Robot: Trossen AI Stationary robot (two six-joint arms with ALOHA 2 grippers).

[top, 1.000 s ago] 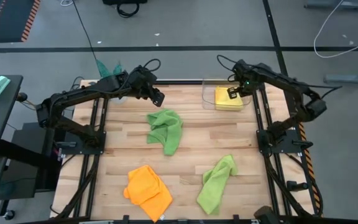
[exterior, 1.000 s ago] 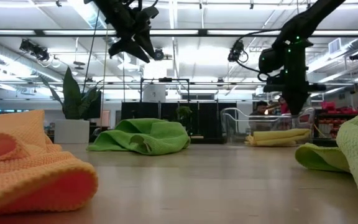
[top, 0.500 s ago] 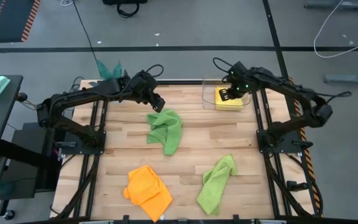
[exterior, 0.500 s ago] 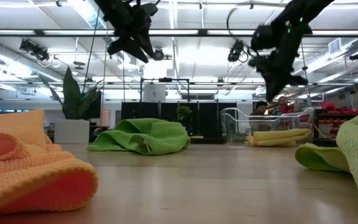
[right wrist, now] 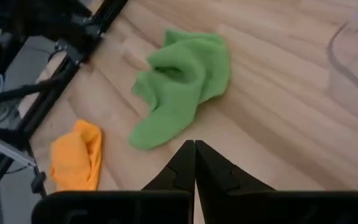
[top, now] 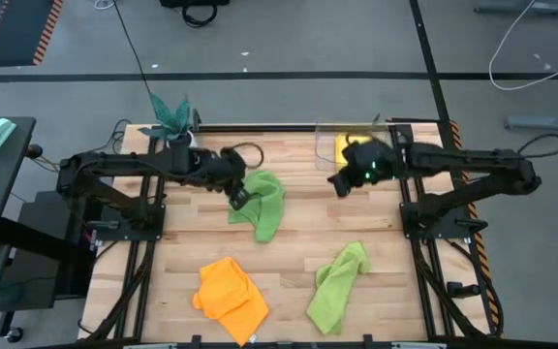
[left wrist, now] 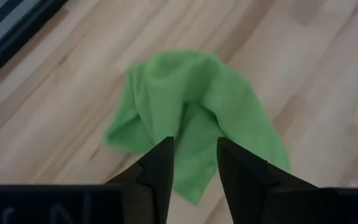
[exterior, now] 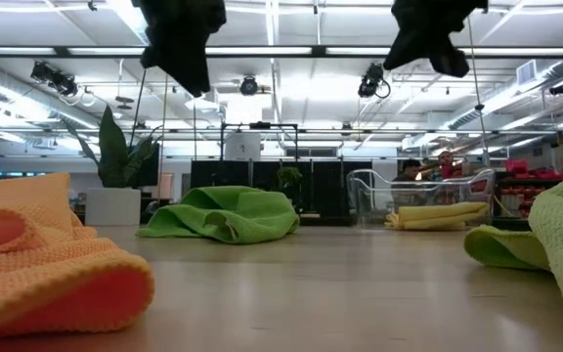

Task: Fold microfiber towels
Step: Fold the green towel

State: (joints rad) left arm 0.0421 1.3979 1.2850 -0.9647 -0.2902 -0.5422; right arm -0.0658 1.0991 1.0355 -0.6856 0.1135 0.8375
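left gripper (left wrist: 193,163) released above crumpled lime green microfiber towel (left wrist: 194,115); right gripper (right wrist: 195,163) clenched, empty, over wooden table (top: 298,252)

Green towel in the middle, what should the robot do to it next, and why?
Probably lower the left gripper onto the crumpled green towel and pinch an edge. Its fingers stand apart right above the towel, empty, and the towel lies bunched on the wooden table, not yet folded. The right gripper is shut and empty, up off the table beside the clear bin.
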